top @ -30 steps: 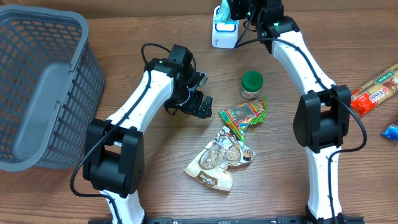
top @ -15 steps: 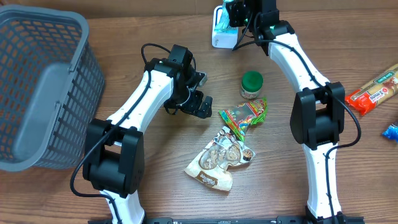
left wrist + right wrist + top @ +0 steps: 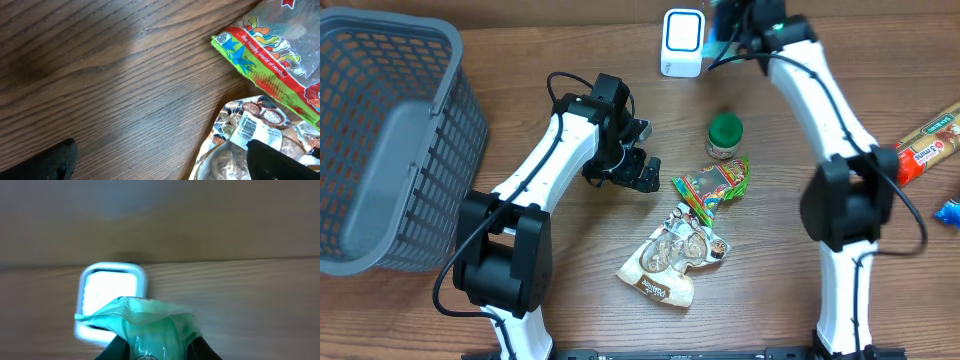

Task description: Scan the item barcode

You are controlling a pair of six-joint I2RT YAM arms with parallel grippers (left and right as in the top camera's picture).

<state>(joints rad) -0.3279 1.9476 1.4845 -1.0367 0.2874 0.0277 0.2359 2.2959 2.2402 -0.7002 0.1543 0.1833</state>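
The fingers of the right gripper are pressing in from both sides on the lower part of a green packet, pinching it firmly so that its crimped top is standing up ahead of them. Just past that top edge the lit white face of the scanner is showing, with the packet overlapping its lower corner in the right wrist view. That view is blurred, so whether the two are touching cannot be told, and no barcode is readable on the side that shows. From overhead, the right arm is reaching to the far edge of the tabletop, with its gripper just beside the scanner there.

The left gripper is hovering near the middle of the tabletop with its fingers spread wide and holding nothing. Below it a gummy bag and a foil pouch, barcode facing up, are lying near each other. A green-lidded jar is standing beyond them, a basket is sitting at the left edge, and a red-wrapped pack is lying at the right edge.

As a judgement, the task is well along: the item is picked up and is being carried away from the scanner. Carrying the packet off to the right and setting it down appears to be what is left, and nothing here is showing that a read has registered.
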